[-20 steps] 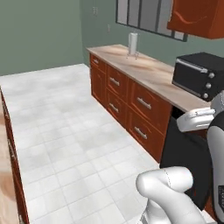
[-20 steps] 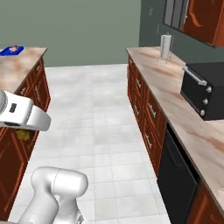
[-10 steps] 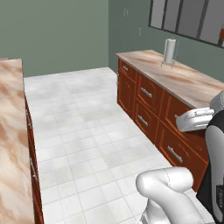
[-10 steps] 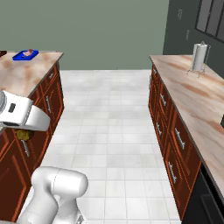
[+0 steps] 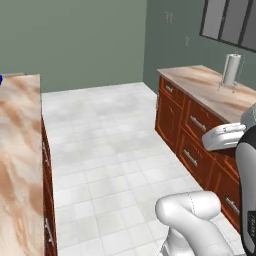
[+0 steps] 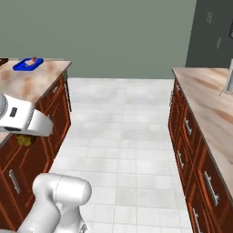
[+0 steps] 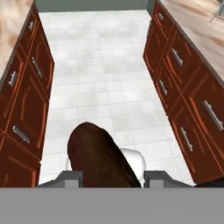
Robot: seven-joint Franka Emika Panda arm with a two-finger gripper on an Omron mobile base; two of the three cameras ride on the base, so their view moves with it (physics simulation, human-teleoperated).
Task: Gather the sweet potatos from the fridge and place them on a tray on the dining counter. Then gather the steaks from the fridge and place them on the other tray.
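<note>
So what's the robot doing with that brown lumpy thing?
The robot's gripper is holding a sweet potato between its two fingers, up above the white kitchen floor. It sits in the aisle between the wall counters and the dining counter. Far along the dining counter waits the blue tray, with something small already on it.

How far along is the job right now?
Midway at best. A sweet potato sits between the jaws, carried down the aisle. On the dining counter the blue tray already holds something small, too small to tell what. The brown tray's edge barely shows, so what else has been delivered can't be judged.
</note>
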